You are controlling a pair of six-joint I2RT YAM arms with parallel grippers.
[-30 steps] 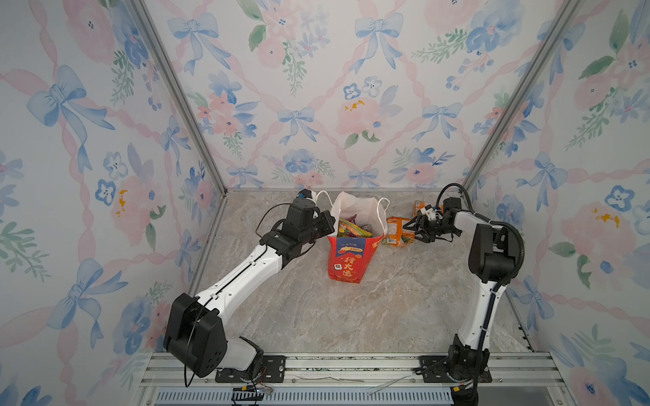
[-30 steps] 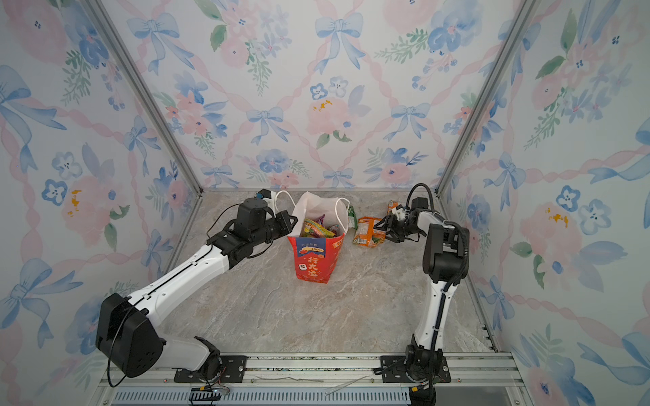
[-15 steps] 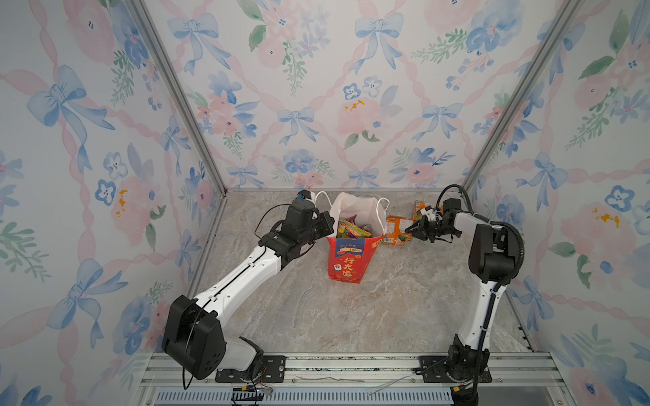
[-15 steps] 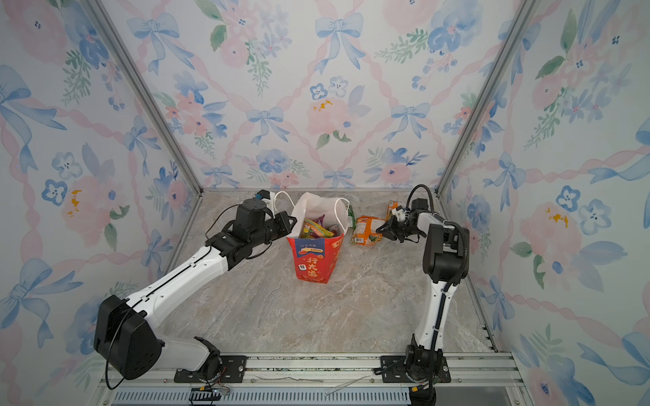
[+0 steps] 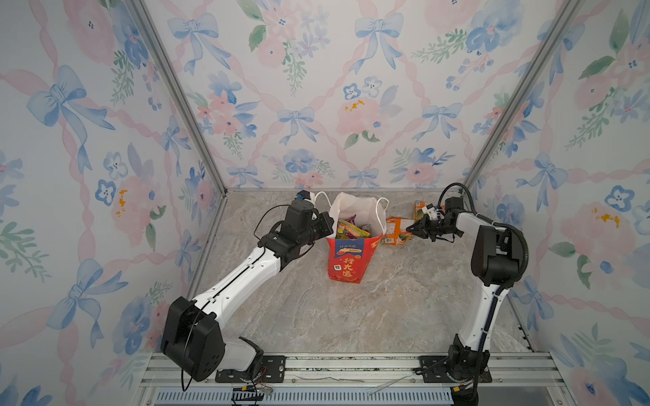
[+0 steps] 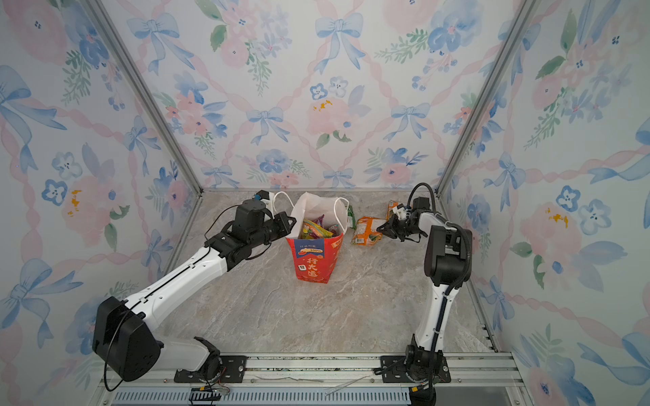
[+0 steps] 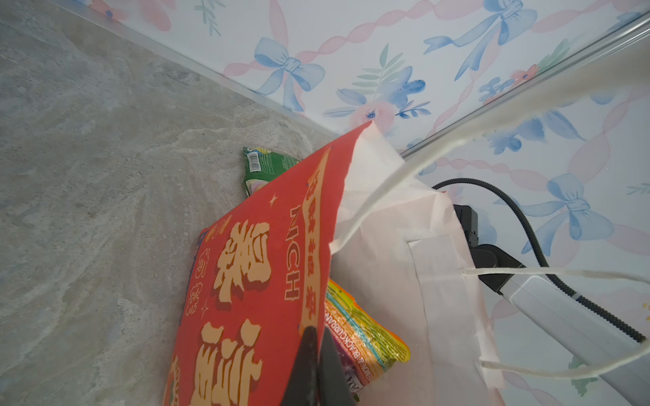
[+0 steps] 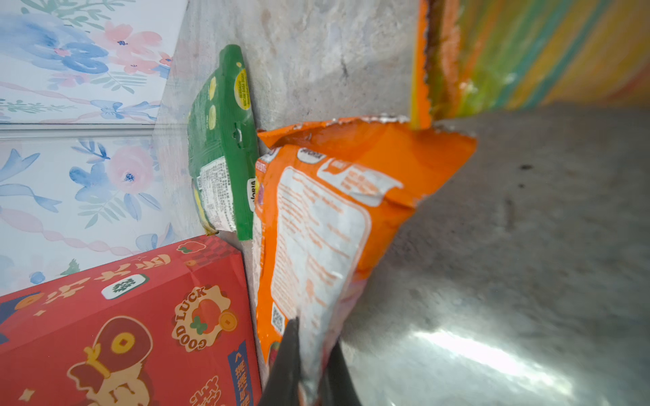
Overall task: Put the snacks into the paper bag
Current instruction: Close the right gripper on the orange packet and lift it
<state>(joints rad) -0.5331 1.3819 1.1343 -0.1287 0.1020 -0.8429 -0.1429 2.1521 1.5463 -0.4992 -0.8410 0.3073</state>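
So, the paper bag stands upright near the back of the grey stone-look table, mouth open; it is red outside with gold characters and a blue label panel, and white inside, with white cord handles; in it lie several snacks, striped yellow-green, purple and orange, too heaped to count; the left gripper is clamped on the bag's left rim, red paper between its fingers; three packets lie outside the bag, all on its right; an orange packet sits just beside the bag, a green packet lies behind that one, close to the bag's back corner, and a striped packet is farther right near the side wall; the right gripper is pinched tight on the orange packet's edge, the packet's white print panel facing the wrist camera.
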